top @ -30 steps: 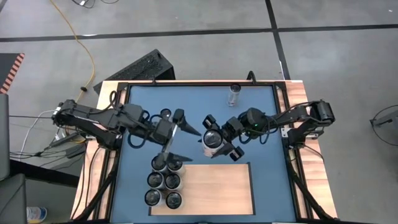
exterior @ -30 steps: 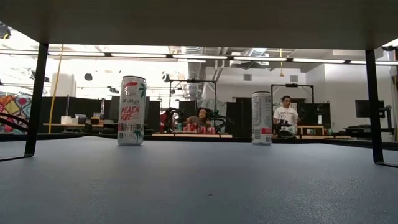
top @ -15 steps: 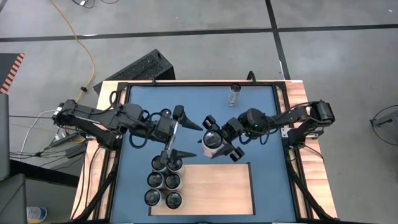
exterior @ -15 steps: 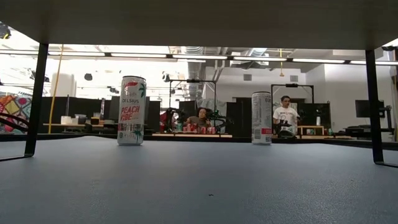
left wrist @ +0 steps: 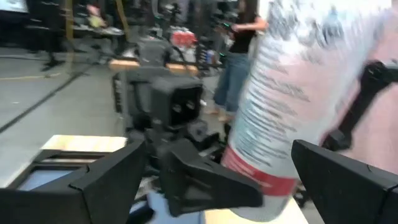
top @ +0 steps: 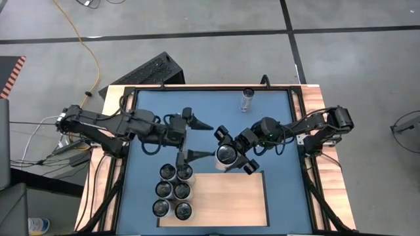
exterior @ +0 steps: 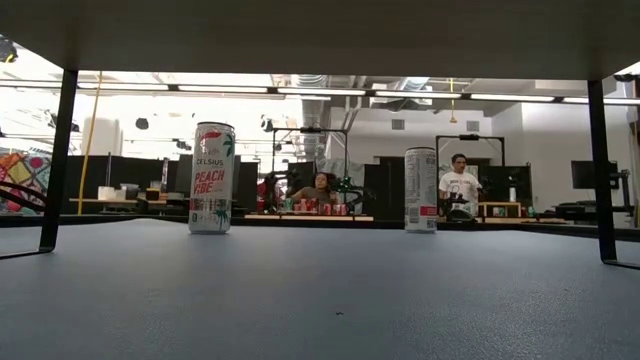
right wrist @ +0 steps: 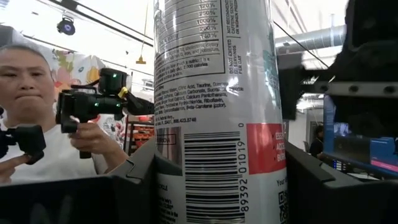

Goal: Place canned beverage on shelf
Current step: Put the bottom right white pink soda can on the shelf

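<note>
Right tool [top: 233, 156]: clamped around a white can [top: 225, 156], upright, held just over the far edge of the shelf [top: 230, 196], near its middle.
Left tool [top: 195, 139]: fingers spread wide, gripping nothing, beside the held can and above the blue surface [top: 282, 190].
Shelf: pale wood panel at the near side; six cans [top: 174, 190] stand clustered at its left end.
Far side: two cans stand well apart.
Background: a person [right wrist: 37, 118] holds a handheld device.
</note>
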{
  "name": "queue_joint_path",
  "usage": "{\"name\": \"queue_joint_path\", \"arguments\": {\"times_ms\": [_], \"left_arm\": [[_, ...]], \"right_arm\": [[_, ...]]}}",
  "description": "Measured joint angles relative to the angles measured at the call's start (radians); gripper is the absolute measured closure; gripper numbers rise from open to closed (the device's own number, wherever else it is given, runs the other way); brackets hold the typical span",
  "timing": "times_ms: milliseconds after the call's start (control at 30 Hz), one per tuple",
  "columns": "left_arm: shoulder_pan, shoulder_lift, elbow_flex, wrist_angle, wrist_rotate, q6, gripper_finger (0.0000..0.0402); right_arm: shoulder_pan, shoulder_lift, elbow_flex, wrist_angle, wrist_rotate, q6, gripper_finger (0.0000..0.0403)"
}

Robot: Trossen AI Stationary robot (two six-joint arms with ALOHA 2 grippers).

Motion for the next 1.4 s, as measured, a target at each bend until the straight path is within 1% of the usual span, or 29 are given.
{"name": "queue_joint_path", "arguments": {"times_ms": [200,300,367,467,533,600,700,833,933,1133,1300,1400], "left_arm": [[0.032,0.041,0.001,0.003,0.104,-0.035,0.0015],[0.054,0.058,0.002,0.023,0.201,-0.016,0.0015],[0.065,0.06,0.001,0.039,0.272,-0.015,0.0015],[0.077,0.053,0.0,0.052,0.371,-0.024,0.0015],[0.082,0.044,-0.001,0.061,0.439,-0.024,0.0015],[0.083,0.03,-0.001,0.065,0.485,-0.011,0.0015],[0.078,0.029,-0.001,0.105,0.489,0.013,0.0015],[0.075,0.037,-0.001,0.12,0.452,0.034,0.0015],[0.075,0.039,-0.001,0.115,0.453,0.03,0.0015],[0.075,0.039,-0.001,0.125,0.453,0.026,0.0015],[0.075,0.055,0.0,0.153,0.518,0.014,0.0015],[0.073,0.076,0.0,0.179,0.517,0.011,0.0015]], "right_arm": [[0.0,0.0,0.0,-0.004,-0.007,-0.001,0.0178],[0.003,0.0,0.0,-0.011,-0.023,0.003,0.0178],[0.01,0.0,0.0,-0.011,-0.014,0.007,0.0178],[0.023,0.001,0.0,0.026,-0.009,0.009,0.0178],[0.033,-0.008,0.0,0.064,-0.055,0.01,0.0178],[0.045,-0.021,0.0,0.081,-0.102,0.002,0.0178],[0.049,-0.031,0.002,0.062,-0.124,0.003,0.0178],[0.033,-0.021,0.0,0.028,-0.083,0.006,0.0178],[0.028,-0.022,0.0,-0.014,-0.044,-0.016,0.0178],[0.012,-0.023,0.0,-0.03,-0.025,-0.019,0.0178],[-0.006,-0.022,0.0,-0.037,-0.022,-0.016,0.0178],[-0.008,-0.023,0.0,-0.045,-0.018,-0.018,0.0178]]}}
